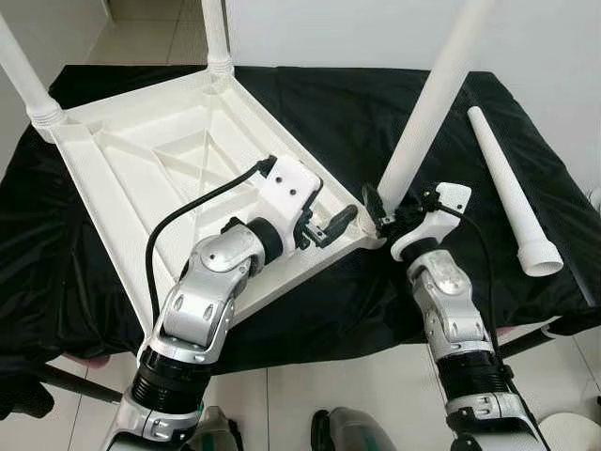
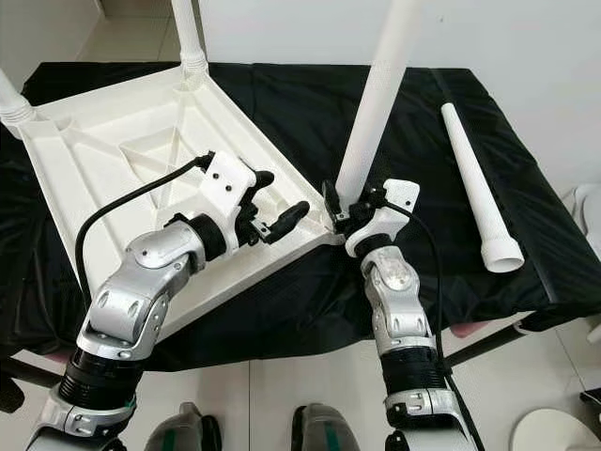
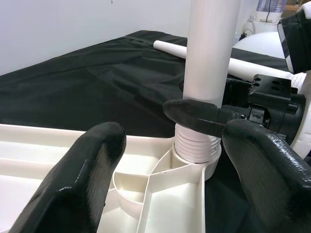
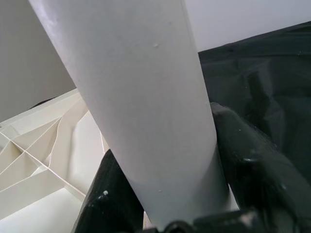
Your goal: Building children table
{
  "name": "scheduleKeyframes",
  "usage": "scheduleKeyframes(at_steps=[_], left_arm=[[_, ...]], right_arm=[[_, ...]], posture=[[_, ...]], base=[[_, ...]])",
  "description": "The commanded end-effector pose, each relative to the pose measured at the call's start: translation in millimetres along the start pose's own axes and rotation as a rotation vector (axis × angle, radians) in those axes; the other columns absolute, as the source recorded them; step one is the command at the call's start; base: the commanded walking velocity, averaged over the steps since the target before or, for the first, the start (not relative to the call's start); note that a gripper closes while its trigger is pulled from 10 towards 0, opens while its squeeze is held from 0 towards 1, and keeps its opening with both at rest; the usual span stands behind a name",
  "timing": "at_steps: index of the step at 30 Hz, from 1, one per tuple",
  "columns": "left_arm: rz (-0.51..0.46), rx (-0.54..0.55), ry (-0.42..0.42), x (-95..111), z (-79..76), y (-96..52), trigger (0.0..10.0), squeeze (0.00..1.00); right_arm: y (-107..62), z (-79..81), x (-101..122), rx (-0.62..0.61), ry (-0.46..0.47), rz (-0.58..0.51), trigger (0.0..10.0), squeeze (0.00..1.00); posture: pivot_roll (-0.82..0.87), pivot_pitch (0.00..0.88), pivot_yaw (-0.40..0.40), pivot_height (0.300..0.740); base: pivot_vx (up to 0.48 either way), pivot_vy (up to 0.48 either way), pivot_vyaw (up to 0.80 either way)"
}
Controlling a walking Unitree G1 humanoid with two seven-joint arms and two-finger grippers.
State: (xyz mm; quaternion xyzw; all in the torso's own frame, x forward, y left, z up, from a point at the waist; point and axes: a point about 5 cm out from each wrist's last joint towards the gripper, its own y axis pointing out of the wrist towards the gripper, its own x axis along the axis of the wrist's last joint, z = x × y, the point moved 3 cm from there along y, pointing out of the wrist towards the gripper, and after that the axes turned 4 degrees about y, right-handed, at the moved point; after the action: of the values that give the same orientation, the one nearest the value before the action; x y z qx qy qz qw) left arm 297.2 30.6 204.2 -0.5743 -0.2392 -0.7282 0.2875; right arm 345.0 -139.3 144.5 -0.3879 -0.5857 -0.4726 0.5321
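A white plastic tabletop (image 1: 141, 160) lies upside down on a black cloth. Two white legs stand in its far corners (image 1: 218, 38) (image 1: 23, 80). A third leg (image 1: 427, 113) stands slightly tilted at the near right corner, its ribbed base (image 3: 194, 145) in the corner socket. My right gripper (image 1: 380, 211) is shut on this leg just above the base, with black fingers (image 4: 252, 165) on both sides of it. My left gripper (image 1: 324, 224) is open over the tabletop's near right rim, pointing at the leg's base and not touching it.
A fourth white leg (image 1: 507, 188) lies loose on the black cloth (image 1: 319, 103) to the right, wide end toward me. The covered table's front edge runs just under my arms, with tiled floor (image 1: 300, 404) below. A white wall stands behind.
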Motion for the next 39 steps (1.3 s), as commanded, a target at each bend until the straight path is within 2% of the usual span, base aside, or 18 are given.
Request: scheduleKeyframes(at_steps=[1, 10, 23, 39], left_arm=[[-0.011, 0.033, 0.009, 5.5, 1.6, -0.9, 10.0, 0.00], [-0.012, 0.033, 0.005, 5.2, 1.1, -1.3, 10.0, 0.00], [-0.014, 0.031, 0.004, 6.5, 0.2, -1.1, 10.0, 0.00], [-0.021, 0.030, -0.001, 7.8, -1.1, -0.3, 10.0, 0.00]], right_arm=[[-8.8, -0.8, -34.1, -0.015, 0.018, 0.159, 10.0, 0.00], [-11.0, 1.8, -35.8, -0.015, 0.018, 0.162, 10.0, 0.00], [-3.5, 6.8, -25.6, -0.068, 0.004, 0.142, 10.0, 0.00], [-7.7, 11.3, -24.0, -0.266, 0.021, 0.105, 10.0, 0.00]], posture=[[-0.11, 0.071, -0.004, 0.740], [-0.11, 0.072, -0.003, 0.740], [-0.11, 0.073, -0.007, 0.740], [-0.11, 0.071, -0.015, 0.740]], base=[[0.000, 0.000, 0.00], [0.000, 0.000, 0.00], [0.000, 0.000, 0.00], [0.000, 0.000, 0.00]])
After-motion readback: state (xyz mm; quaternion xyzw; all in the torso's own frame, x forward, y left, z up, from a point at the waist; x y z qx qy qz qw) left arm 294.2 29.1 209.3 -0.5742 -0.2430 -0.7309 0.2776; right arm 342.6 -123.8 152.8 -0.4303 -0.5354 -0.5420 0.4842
